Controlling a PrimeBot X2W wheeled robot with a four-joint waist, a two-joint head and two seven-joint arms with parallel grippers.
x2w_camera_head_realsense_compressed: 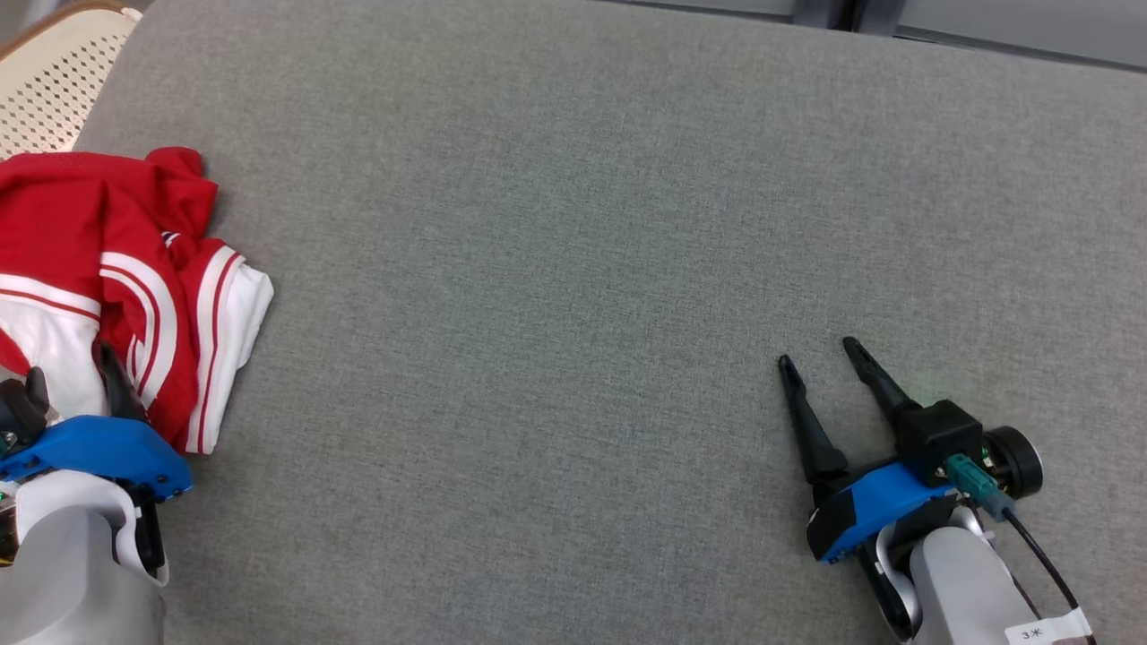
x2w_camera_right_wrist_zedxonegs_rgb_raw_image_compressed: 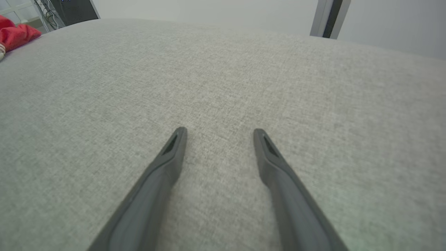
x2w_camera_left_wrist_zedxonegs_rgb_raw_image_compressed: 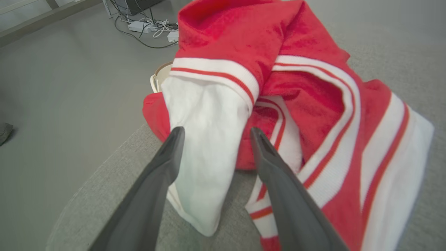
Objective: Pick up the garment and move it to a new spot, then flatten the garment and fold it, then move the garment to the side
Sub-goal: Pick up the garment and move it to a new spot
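Grey woven fabric covers your surface (x2w_camera_head_realsense_compressed: pixel 573 269). You'll find the red-and-white garment (x2w_camera_head_realsense_compressed: pixel 134 269) crumpled at its 9 o'clock edge, with a cream perforated basket (x2w_camera_head_realsense_compressed: pixel 54 81) beyond at 11. Your left end effector (x2w_camera_head_realsense_compressed: pixel 72 367) sits at 8 o'clock, fingers spread astride a white fold. Your right end effector (x2w_camera_head_realsense_compressed: pixel 817 351), at 4 o'clock, is spread over the weave. Cables (x2w_camera_left_wrist_zedxonegs_rgb_raw_image_compressed: pixel 146 24) trail across the grey floor (x2w_camera_left_wrist_zedxonegs_rgb_raw_image_compressed: pixel 52 87).

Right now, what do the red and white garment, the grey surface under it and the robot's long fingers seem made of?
Red and white garment: soft matte knit, likely jersey; fuzzy nap, ribbed striped bands.
Grey surface: woven upholstery-like cloth; flecked weave shows.
Right gripper, fingers: smooth dark grey, probably moulded plastic; matte sheen, recessed slot near each tip.
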